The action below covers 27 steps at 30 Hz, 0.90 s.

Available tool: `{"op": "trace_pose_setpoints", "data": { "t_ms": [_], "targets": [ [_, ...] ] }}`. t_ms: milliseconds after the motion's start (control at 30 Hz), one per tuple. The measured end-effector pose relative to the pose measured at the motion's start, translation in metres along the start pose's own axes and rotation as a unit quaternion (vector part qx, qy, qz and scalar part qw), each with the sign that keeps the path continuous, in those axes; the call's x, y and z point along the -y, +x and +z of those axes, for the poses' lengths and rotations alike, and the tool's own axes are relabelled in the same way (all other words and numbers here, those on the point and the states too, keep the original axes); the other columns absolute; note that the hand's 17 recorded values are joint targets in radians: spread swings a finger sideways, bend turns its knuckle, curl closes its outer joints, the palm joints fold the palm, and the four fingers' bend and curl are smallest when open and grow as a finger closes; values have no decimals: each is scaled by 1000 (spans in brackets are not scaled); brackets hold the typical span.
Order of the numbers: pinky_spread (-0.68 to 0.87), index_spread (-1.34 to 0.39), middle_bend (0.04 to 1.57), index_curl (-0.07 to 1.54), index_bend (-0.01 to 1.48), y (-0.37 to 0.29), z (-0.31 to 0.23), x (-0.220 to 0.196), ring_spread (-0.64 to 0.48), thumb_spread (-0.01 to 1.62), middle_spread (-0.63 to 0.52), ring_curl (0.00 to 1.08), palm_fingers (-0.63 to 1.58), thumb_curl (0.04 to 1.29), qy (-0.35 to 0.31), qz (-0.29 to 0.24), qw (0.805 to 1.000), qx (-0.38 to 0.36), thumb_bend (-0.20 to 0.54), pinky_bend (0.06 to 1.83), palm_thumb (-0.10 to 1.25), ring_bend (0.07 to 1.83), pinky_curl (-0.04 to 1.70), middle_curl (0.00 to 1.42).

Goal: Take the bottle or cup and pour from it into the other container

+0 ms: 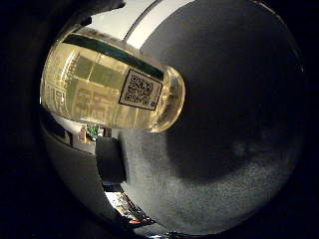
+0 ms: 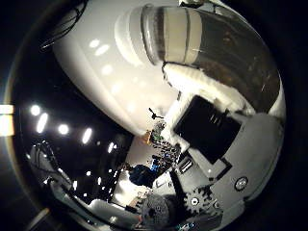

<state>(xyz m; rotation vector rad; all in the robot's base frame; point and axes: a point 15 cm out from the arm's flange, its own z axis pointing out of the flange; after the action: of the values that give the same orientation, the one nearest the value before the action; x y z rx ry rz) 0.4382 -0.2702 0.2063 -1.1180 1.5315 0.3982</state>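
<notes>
1. Clear plastic bottle of yellowish liquid fills the view, close against the palm, tilted above the grey bench.
2. White fingers of the hand curl round it, grasping.

I can't see the top end of the clear plastic bottle of pale yellow liquid with a square code label: it runs off into the dark rim of the little finger side view, so cap on or off, can't tell. In the thumb side view the white and black hand covers part of the clear cylindrical plastic body with white end; can't tell how the fingers wrap it or where they touch. Can't tell which end of the bottle that is either. Small coloured clutter in the far room is too tiny to identify. No second container that I can make out.
</notes>
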Motion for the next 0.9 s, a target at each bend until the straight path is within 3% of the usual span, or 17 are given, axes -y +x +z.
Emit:
{"op": "trace_pose_setpoints", "data": {
  "t_ms": [133, 367, 600, 900],
  "targets": [
    [-365, -276, 959, 626, 616, -3, 13, -20, -124, 848, -88, 424, 1349, 494, -51, 16, 998, 21, -23, 1199, 862, 1143, 144, 578],
    [-254, -186, 1226, 741, 990, -12, 20, -28, -159, 810, -80, 526, 1269, 571, -126, 21, 990, 56, -16, 1415, 945, 1303, 337, 652],
    [-189, -187, 1384, 795, 1130, -19, 14, -17, -197, 732, -105, 635, 1112, 674, -146, 2, 988, 54, -15, 1572, 1034, 1395, 482, 712],
    [-167, -164, 1408, 799, 1227, -46, 1, -3, -218, 661, -109, 728, 1086, 781, -136, -28, 990, 37, -19, 1555, 1060, 1367, 608, 726]
  ]
}}
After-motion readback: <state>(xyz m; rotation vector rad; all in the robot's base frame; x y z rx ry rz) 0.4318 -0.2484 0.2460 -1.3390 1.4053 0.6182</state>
